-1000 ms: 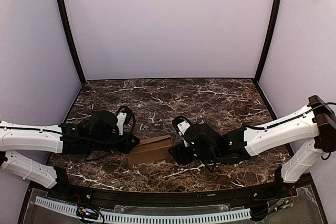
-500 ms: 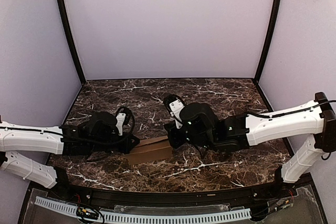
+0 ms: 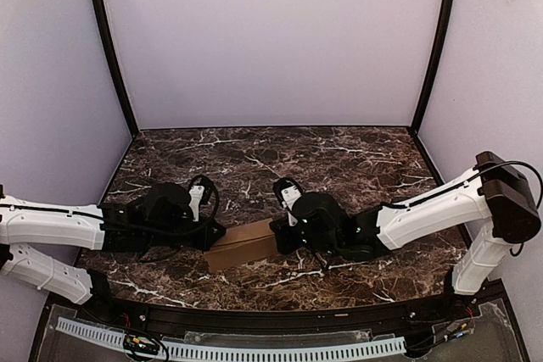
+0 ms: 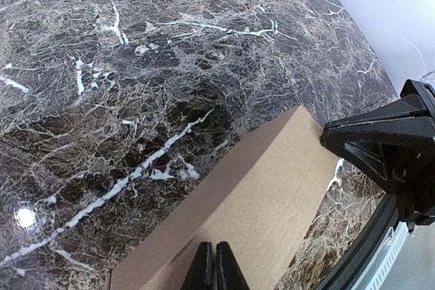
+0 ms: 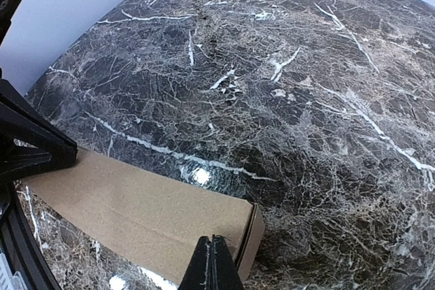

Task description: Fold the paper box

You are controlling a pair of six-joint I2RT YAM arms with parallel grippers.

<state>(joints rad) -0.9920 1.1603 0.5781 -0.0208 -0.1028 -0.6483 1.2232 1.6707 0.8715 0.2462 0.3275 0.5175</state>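
Since a second ago the right arm has shifted a little at the box's right end; the left arm has stayed at the left end.

Count: one box, two arms, two tools.

The tabletop is dark marble with white veins and carries only the box. Pale lilac walls close it in on three sides, with two black poles at the back corners. A white perforated strip runs along the near edge.

The box lies in the near middle of the tabletop, a long tan carton, its left end a little nearer the arms than its right. It is the only container; its inside cannot be seen.

The left tool has its fingers pressed together, tips down on the box's top at the left end. The right tool is pressed together too, tips at the top edge by the right end. Whether either pinches any card cannot be told.
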